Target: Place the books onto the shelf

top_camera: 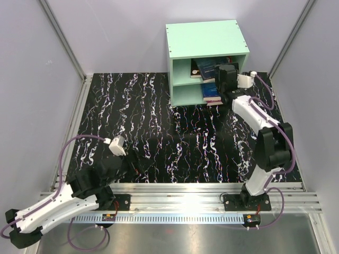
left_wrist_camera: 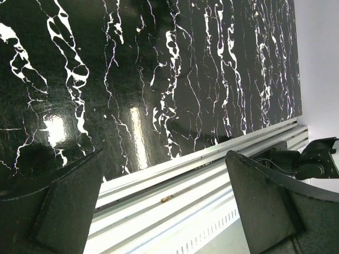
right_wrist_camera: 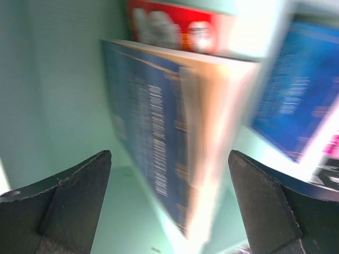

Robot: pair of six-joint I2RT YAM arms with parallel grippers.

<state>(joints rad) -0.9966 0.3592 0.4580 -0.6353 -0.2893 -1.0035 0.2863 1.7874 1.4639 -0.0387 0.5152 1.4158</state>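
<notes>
Our right gripper (right_wrist_camera: 169, 154) spreads wide, empty jaws either side of a blue book (right_wrist_camera: 151, 132) inside the shelf (top_camera: 207, 37), our left gripper (left_wrist_camera: 164, 155) gapes empty well away, so we judge this placing done: next, withdraw straight.

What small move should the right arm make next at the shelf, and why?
Probably draw the right gripper straight back out of the shelf. Its jaws stand open either side of the blue book, which seems to sit inside near a red book, so nothing is held; a straight retreat should avoid knocking it.
</notes>
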